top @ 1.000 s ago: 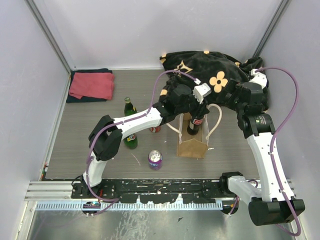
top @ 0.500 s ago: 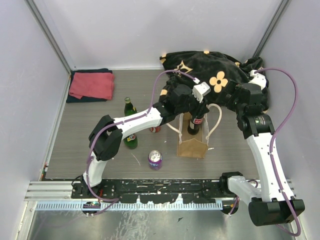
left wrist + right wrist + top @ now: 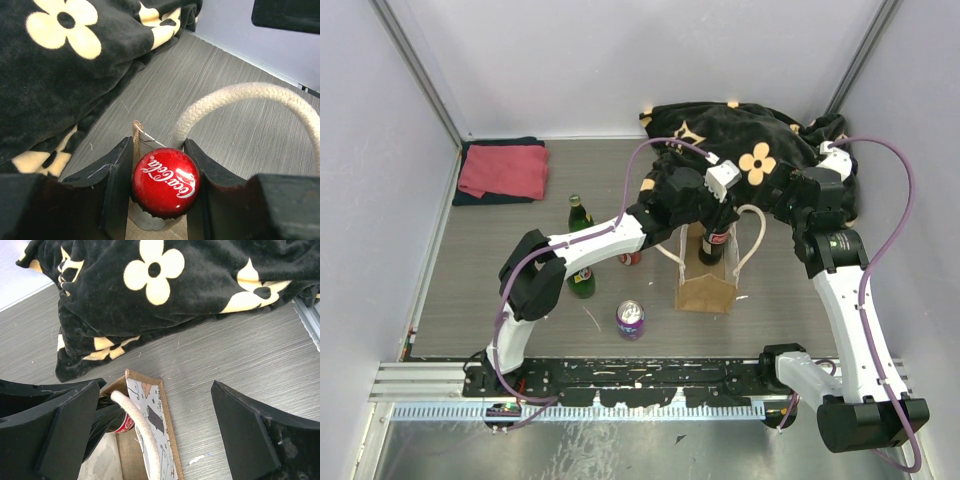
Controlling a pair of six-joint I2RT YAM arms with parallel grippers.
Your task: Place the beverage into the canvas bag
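Note:
The beverage is a dark cola bottle (image 3: 711, 246) with a red cap (image 3: 166, 181). My left gripper (image 3: 160, 186) is shut on its neck just under the cap. The bottle stands upright with its lower part inside the open mouth of the canvas bag (image 3: 705, 288); its red label (image 3: 125, 423) shows inside the bag's rim (image 3: 166, 416). The tan bag stands upright, with one cream rope handle (image 3: 250, 94) looping to the right. My right gripper (image 3: 155, 435) hangs open just right of the bag, over its corner, with nothing held.
A black flower-patterned blanket (image 3: 740, 150) lies right behind the bag. One green bottle (image 3: 579, 213) (image 3: 582, 281), a purple can (image 3: 630, 319) and a small red can (image 3: 632, 258) stand left of the bag. A red towel (image 3: 504, 170) lies at the back left.
My left gripper and the bottle have barely moved over the bag. The right gripper has stayed in place.

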